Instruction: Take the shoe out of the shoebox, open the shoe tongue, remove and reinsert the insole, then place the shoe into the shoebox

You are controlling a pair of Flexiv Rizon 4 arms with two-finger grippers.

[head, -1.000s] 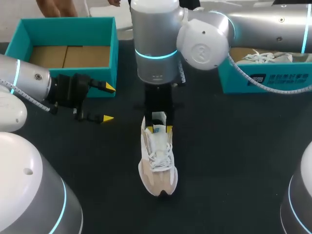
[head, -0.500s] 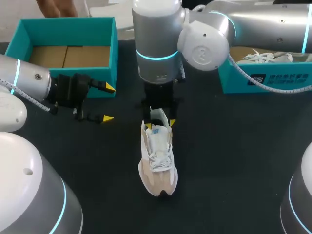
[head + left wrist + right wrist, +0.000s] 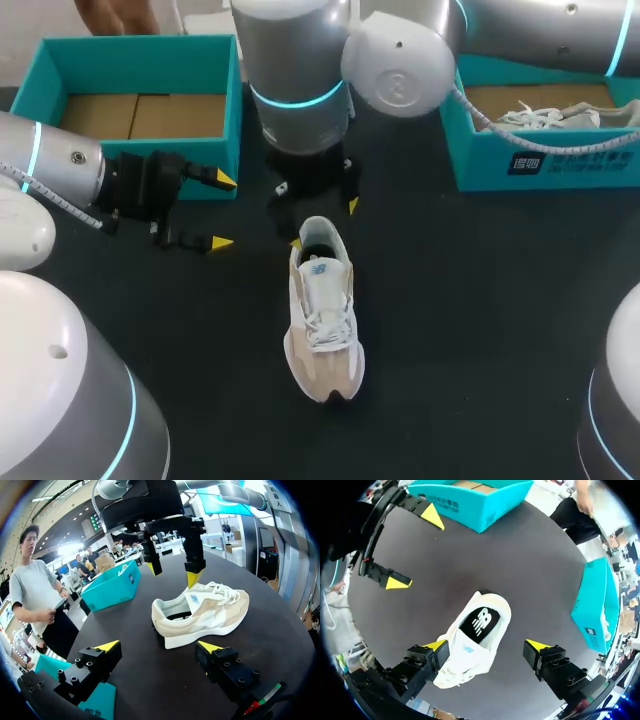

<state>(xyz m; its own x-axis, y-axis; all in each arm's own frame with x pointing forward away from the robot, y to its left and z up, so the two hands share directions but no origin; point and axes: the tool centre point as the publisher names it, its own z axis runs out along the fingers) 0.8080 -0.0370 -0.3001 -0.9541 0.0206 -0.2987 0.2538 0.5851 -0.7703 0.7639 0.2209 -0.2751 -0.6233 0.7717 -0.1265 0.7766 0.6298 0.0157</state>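
A beige and white shoe [image 3: 322, 320] lies on the black table with its toe toward me. Its heel opening shows a dark insole [image 3: 481, 621]. My right gripper [image 3: 324, 224] hangs open above the heel end, touching nothing. In the right wrist view its fingers [image 3: 486, 645] straddle the shoe [image 3: 470, 652] from above with air between. My left gripper [image 3: 221, 211] stands open to the left of the shoe, well above the table. From the left wrist view [image 3: 159, 646] the shoe [image 3: 210, 612] lies just ahead, with the right gripper [image 3: 172, 574] over it.
An empty teal shoebox [image 3: 236, 110] with a cardboard floor stands at the back left, close behind my left gripper. A second teal box [image 3: 540, 165] at the back right holds another shoe. Bare table lies to the right of and in front of the shoe.
My right gripper has opened, let go of the white part it held at the shoe's heel opening, and risen back away from the shoe. The left arm has stayed still.
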